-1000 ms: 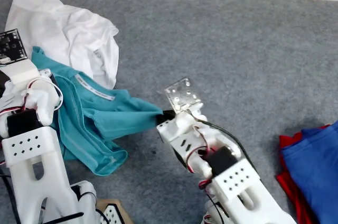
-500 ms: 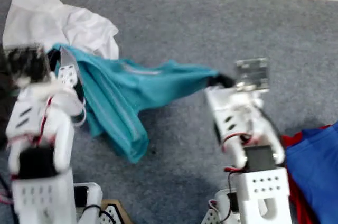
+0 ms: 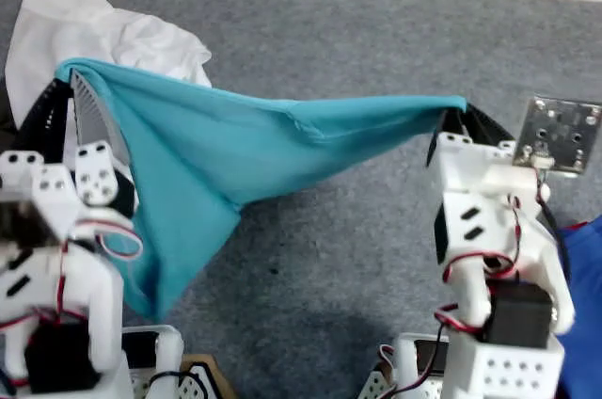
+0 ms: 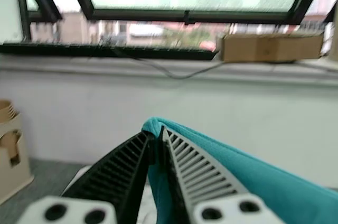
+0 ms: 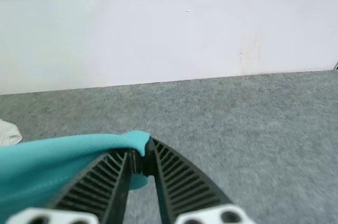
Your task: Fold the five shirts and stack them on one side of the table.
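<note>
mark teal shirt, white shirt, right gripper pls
teal shirt (image 3: 235,150): high view, middle of the stretched cloth.
white shirt (image 3: 113,41): high view, middle of the crumpled heap.
right gripper (image 5: 141,154): right wrist view, between the fingertips, shut on the teal shirt's edge.

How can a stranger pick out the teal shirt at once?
Look just above the grey table. The teal shirt hangs stretched between the left gripper and the right gripper. Unlike it, the white shirt behind lies crumpled on the table.
</note>
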Robot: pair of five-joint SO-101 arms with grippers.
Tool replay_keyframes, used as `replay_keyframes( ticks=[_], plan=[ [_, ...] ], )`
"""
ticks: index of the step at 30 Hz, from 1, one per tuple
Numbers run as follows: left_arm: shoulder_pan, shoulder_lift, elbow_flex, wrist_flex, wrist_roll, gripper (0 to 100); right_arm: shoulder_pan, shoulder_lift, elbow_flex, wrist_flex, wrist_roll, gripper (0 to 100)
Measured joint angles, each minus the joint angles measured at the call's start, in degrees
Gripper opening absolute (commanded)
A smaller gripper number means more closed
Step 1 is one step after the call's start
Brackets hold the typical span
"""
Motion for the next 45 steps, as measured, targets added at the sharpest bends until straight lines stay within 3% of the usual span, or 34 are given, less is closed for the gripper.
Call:
replay_keyframes(
  ticks=[9, 25, 33, 39, 45],
  plan=[
    [-6.68, 7.38, -13.80, 6.77, 6.77, 1, 0.00, -0.44, -20.40, 13.54, -0.09, 0.6],
    [-5.10, -1.67, -20.31, 7.12, 14.42, 1, 0.09, -1.14, -43.08, 14.33, 2.46, 0.6],
    [-3.78, -0.26, -13.63, 6.51, 14.51, 1, 0.09, -1.14, -33.85, 10.99, 2.46, 0.6],
    [-3.78, 9.49, -3.69, -4.84, 14.59, 1, 0.09, -0.62, -15.21, -2.37, 2.46, 0.6],
    [-3.78, 22.86, 2.90, -18.20, 14.59, 1, -4.48, 8.44, 1.93, -18.90, 8.18, 0.6]
  ],
)
